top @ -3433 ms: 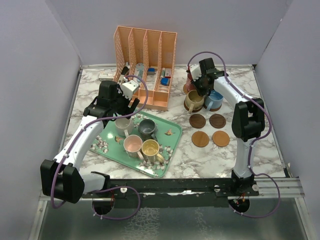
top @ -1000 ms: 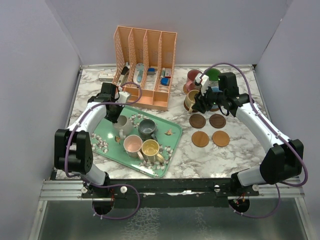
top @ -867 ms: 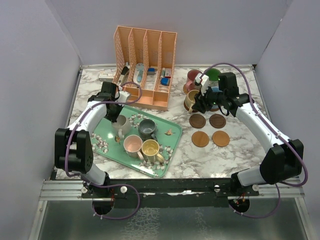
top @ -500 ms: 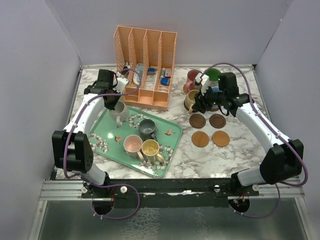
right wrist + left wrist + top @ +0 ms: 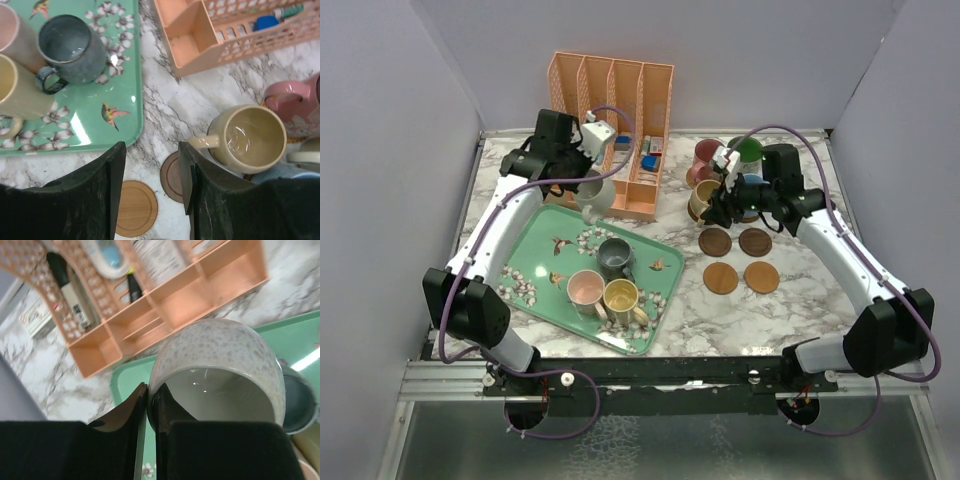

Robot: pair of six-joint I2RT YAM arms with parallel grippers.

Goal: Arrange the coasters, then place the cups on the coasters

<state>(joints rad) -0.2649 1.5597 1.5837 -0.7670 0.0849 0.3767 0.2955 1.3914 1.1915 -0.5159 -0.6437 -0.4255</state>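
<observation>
My left gripper is shut on the rim of a cream speckled cup, one finger inside and one outside, holding it in the air over the tray's far edge; in the left wrist view the cup fills the middle with the gripper pinching its wall. My right gripper hangs open beside a tan cup, nothing between its fingers. Below it lie bare coasters; several coasters sit empty. Grey-blue, pink and yellow cups stand on the tray.
The green floral tray lies at the left centre. An orange desk organizer stands behind it, close to the lifted cup. Maroon, pink, green and blue cups cluster at the back right.
My left gripper has lifted the cream cup off the tray and carried it back and to the right, toward the organizer. The right arm has risen and moved aside; its jaws stand much wider.
</observation>
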